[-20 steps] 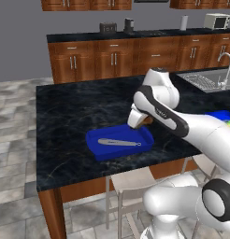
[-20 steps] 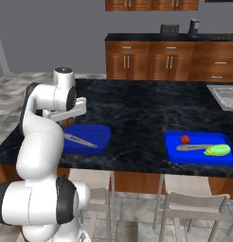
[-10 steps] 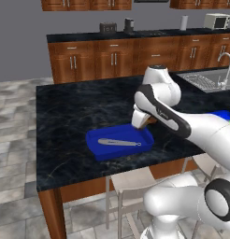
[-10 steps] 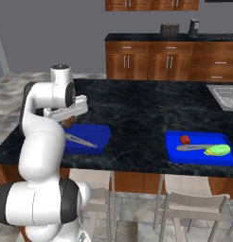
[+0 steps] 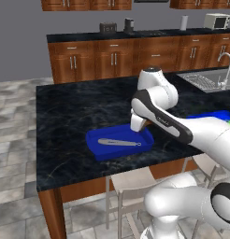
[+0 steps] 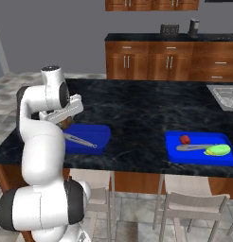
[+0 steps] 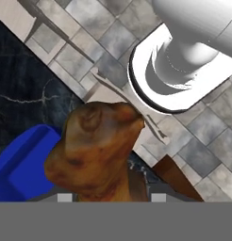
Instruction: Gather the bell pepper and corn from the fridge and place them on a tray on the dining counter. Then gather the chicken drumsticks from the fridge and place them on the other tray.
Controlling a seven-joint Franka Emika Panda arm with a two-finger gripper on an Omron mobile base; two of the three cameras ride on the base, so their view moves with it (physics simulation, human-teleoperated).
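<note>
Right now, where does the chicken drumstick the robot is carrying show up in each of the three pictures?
Left base view: a brown sliver of the chicken drumstick under the wrist, at the near tray's right end.
Right base view: dark lump below the hand, at that tray's left edge.
Hand view: large brown piece at bottom centre, tray corner to its left.
Shared landmark: that blue tray with the silver utensil.

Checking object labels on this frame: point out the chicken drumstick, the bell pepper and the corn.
chicken drumstick (image 7: 96,153): hand view, on its browned meaty middle.
bell pepper (image 6: 185,139): right base view, on its red body.
corn (image 6: 218,150): right base view, on the middle of the cob.
</note>
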